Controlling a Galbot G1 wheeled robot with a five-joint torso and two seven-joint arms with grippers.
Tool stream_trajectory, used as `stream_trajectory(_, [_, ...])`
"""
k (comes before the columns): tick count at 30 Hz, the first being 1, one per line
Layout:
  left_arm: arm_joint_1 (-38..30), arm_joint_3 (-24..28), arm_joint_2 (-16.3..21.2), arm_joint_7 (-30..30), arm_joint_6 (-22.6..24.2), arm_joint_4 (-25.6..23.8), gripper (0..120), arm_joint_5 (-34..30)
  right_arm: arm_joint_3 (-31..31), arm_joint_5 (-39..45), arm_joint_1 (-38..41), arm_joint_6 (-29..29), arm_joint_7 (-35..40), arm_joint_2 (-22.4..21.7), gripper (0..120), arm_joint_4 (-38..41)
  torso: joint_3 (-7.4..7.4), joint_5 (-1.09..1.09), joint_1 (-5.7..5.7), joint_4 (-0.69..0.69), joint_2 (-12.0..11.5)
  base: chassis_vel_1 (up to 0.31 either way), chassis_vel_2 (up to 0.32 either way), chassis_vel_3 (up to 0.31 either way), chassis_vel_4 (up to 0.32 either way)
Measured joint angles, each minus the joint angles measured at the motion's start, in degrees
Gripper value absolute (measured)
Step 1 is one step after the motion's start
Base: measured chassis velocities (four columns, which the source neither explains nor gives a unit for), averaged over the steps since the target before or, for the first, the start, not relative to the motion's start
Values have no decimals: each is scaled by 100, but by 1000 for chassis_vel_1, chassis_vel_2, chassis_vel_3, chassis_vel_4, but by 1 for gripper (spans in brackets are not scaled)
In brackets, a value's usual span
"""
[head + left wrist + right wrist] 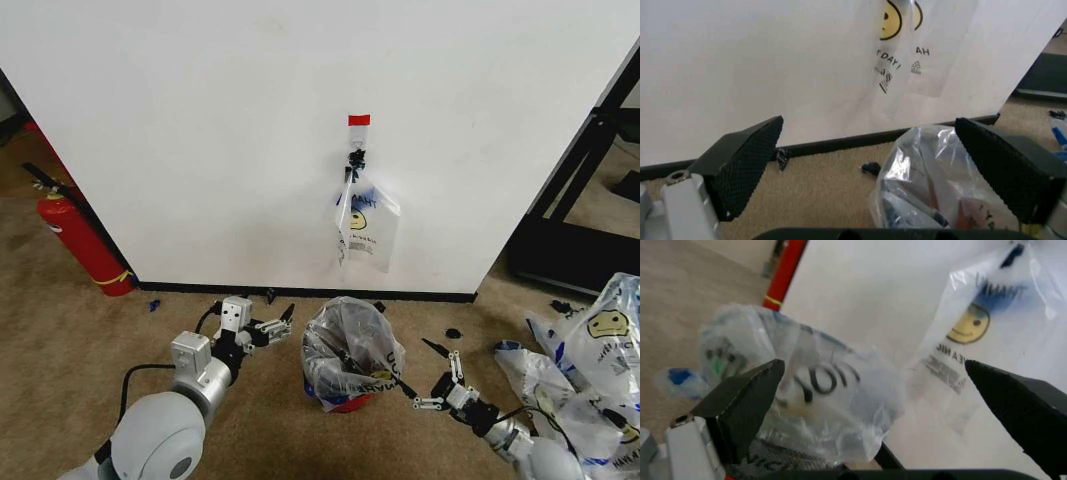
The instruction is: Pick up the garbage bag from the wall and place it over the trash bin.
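Illumination is even and diffuse across the head view, with the wall (200, 130) rendered bright white and only a faint soft shadow beside the hanging bag (365, 225); the carpet (60, 330) is moderately lit with no hard shadows. In the left wrist view the near fingers (740, 167) are dark and slightly soft, while the wall and bag print remain legible. The right wrist view is strongly out of focus: the bag on the bin (800, 400), the hanging bag and the fingers (740, 410) all show blurred edges, and the wall is washed out towards white
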Motion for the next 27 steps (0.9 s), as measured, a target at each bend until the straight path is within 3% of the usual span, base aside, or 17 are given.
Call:
stream_trajectory(3, [27,-9,11,0,-1,3,100,14,173,446,13,-361,-657,-285,100,0,0,-2,0,0,0,0,0,0,0])
stream_trajectory(8, [52,-63,-17,1,-31,37,100,31,53,1440,-204,-876,-780,-507,100,173,0,0,0,0,0,0,0,0,0])
stream_trajectory(10, [99,-63,-34,17,-184,69,100,169,277,938,-273,-915,-318,-423,100,210,0,-3,0,1,0,0,0,0,0])
stream_trajectory(12, [149,-39,-94,125,-569,208,100,480,247,1038,-400,-847,777,-301,100,120,0,2,0,1,0,0,0,0,0])
stream_trajectory(13, [149,-39,-94,125,-569,208,100,480,247,1038,-400,-847,777,-301,100,120,0,2,0,1,0,0,0,0,0])
stream_trajectory(16, [224,11,-261,259,-1385,634,100,784,368,734,-655,-778,2327,-24,100,188,0,-3,0,1,0,0,0,0,0])
stream_trajectory(20, [261,-53,-712,441,-2881,1527,100,1298,354,614,-1374,-1159,4216,437,100,916,-1,-7,0,-3,0,0,0,0,0])
stream_trajectory(21, [261,-53,-712,441,-2881,1527,100,1298,354,614,-1374,-1159,4216,437,100,916,-1,-7,0,-3,0,0,0,0,0])
stream_trajectory(24, [396,-301,-1132,585,-3882,1990,100,1710,258,636,-1921,-1412,4955,870,100,1664,-1,-4,0,-2,0,0,0,0,0])
stream_trajectory(27, [679,-593,-1354,728,-4398,2067,100,1841,124,626,-2290,-1646,5348,1186,100,2368,-1,-5,-1,0,0,0,0,0,0])
